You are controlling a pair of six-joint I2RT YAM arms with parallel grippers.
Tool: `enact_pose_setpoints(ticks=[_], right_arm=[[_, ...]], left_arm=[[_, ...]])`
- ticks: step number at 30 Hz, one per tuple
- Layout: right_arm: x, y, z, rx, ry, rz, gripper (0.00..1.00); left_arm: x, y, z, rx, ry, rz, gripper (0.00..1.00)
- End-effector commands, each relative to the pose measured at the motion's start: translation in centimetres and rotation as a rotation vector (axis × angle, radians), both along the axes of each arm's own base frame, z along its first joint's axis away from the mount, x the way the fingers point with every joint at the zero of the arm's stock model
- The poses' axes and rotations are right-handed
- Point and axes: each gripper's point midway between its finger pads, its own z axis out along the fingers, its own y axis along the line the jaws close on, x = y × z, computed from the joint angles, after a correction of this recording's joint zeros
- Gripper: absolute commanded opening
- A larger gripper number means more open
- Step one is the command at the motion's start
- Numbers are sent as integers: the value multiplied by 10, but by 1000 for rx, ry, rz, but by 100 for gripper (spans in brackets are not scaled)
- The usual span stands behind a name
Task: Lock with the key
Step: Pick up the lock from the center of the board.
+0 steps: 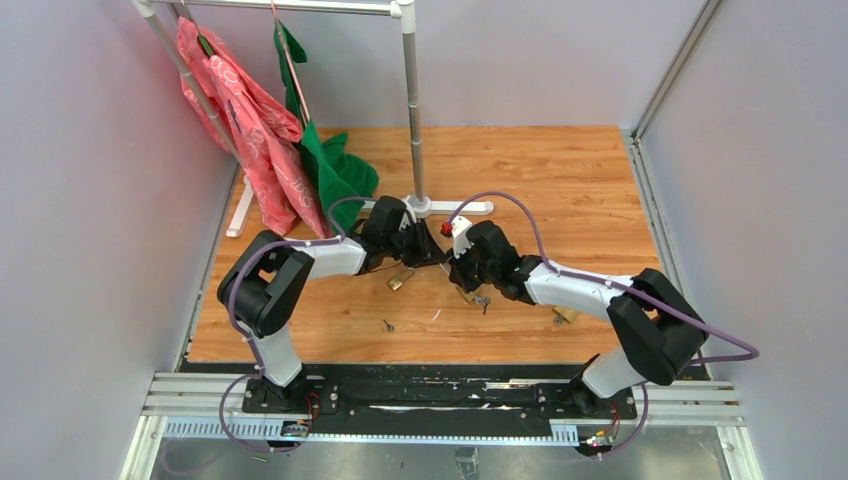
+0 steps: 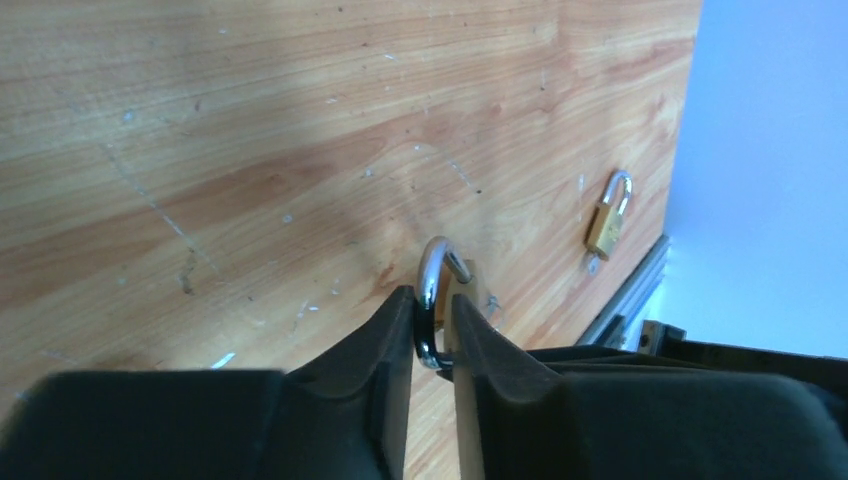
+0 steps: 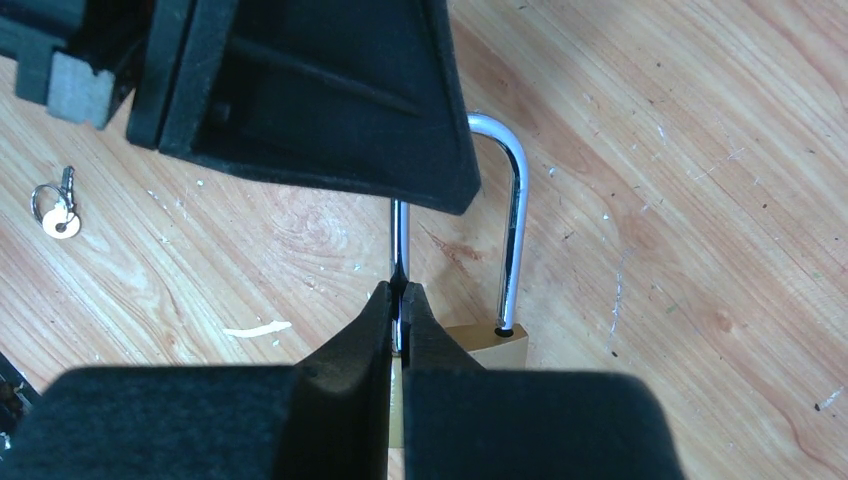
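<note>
Pinning the padlock [image 3: 489, 346] from two sides looks like the whole idea here. Your left jaws [image 2: 432, 302] are closing on the top bend of its shackle, I'd guess so the body can't twist. Your right jaws [image 3: 400, 296] are pinched tight on the shackle's other leg, right where it meets the brass. Can't tell if that leg is seated. The key [image 3: 56, 212] is in neither grip. It's in the lock's keyhole, at the bottom of the brass body. A second padlock [image 2: 607, 216] lies near the bench edge.
</note>
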Motion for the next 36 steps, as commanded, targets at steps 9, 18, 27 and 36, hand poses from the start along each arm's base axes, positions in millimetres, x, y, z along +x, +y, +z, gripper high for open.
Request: enact_pose_setpoints(ticks=[9,18,27,36], right_arm=[[2,-1,35,33,-42,-18,17],[-14,-29,112,127,-163,-82,60],[-38,-56,118,198,-477,-162,61],[-43,-56,113,287,-592,-117,62]], left_arm=[[0,-27,54,-123,-82,-69,0],[0,-18,105,-72,-162,23,0],[-9,-7,157,39,-186,154,0],[-14,9,206,6,-265,205,0]])
